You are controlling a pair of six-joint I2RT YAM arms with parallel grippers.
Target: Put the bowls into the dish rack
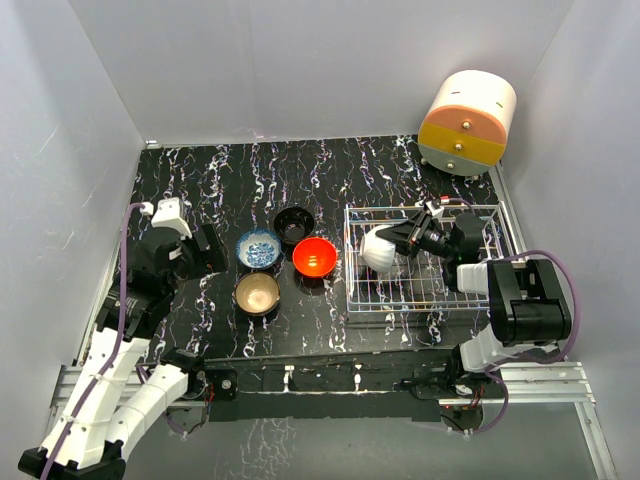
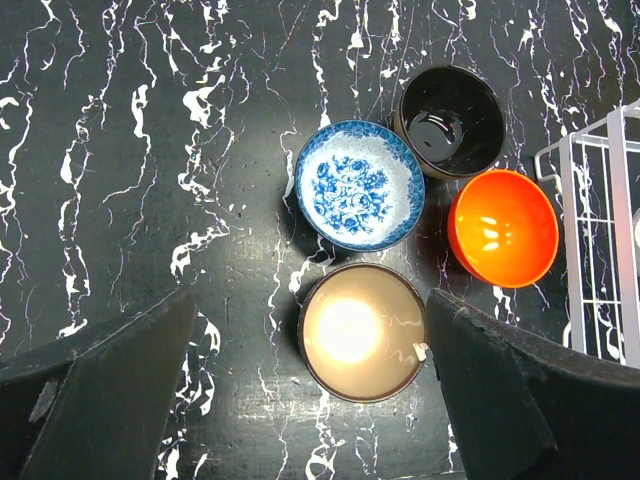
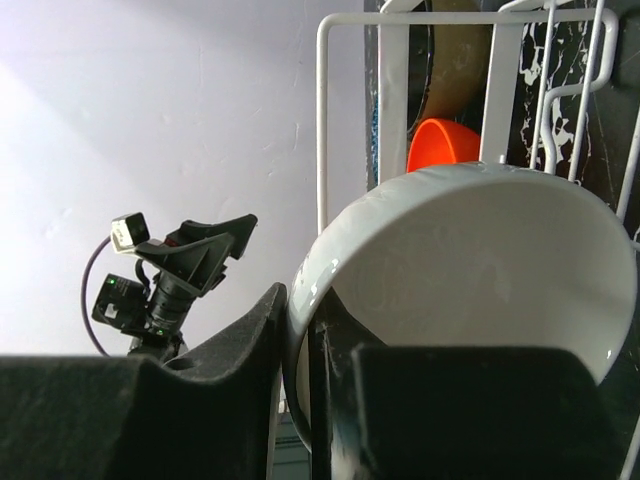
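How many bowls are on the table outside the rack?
4: black at the back, blue-and-white to its left, red-orange nearest the dish rack, tan-gold at the front. The white bowl is in the right gripper.

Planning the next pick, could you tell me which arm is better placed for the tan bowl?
Left: the open left gripper hangs near the tan bowl; the right gripper holds the white bowl.
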